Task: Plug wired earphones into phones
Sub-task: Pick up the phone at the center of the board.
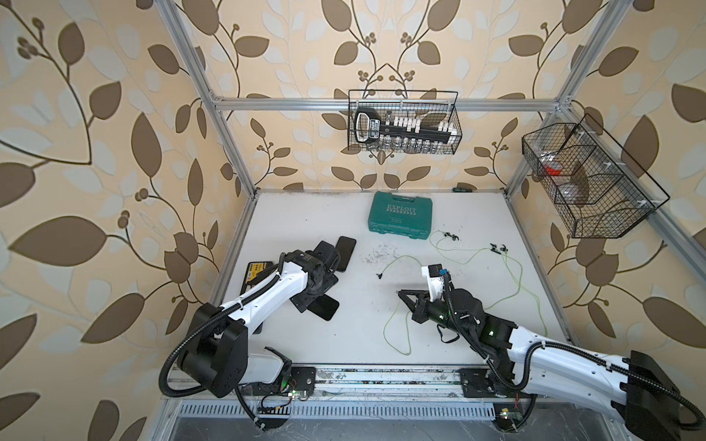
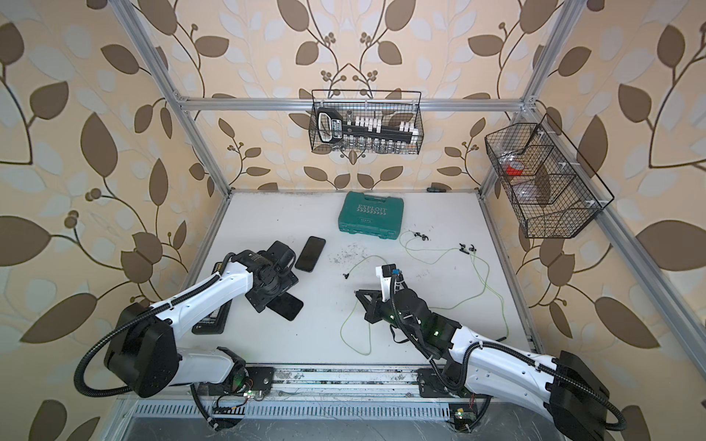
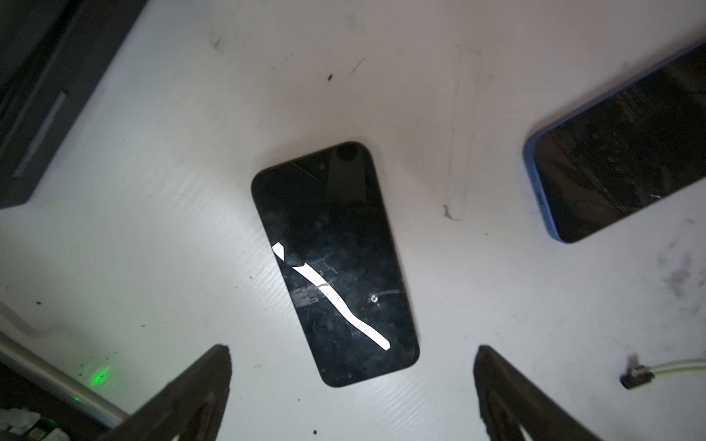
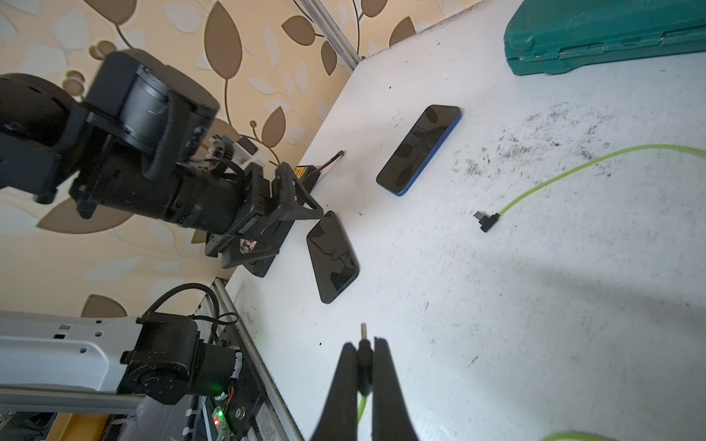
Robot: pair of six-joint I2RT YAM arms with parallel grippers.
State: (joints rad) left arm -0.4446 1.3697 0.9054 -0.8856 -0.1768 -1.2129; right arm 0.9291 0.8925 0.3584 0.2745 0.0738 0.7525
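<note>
hovering over the flat glossy black smartphone, left gripper, jaws wide apart; right gripper clamped on the tiny black plug of a yellow-green cable.

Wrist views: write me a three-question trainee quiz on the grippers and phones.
1. Pick one: the right gripper holds A) an earbud, B) a plug, C) nothing.
2. True or false: the left gripper is open over the near phone.
3. Fill in: the far phone has a ___ edge.
Key: 1 B; 2 true; 3 blue.
</note>
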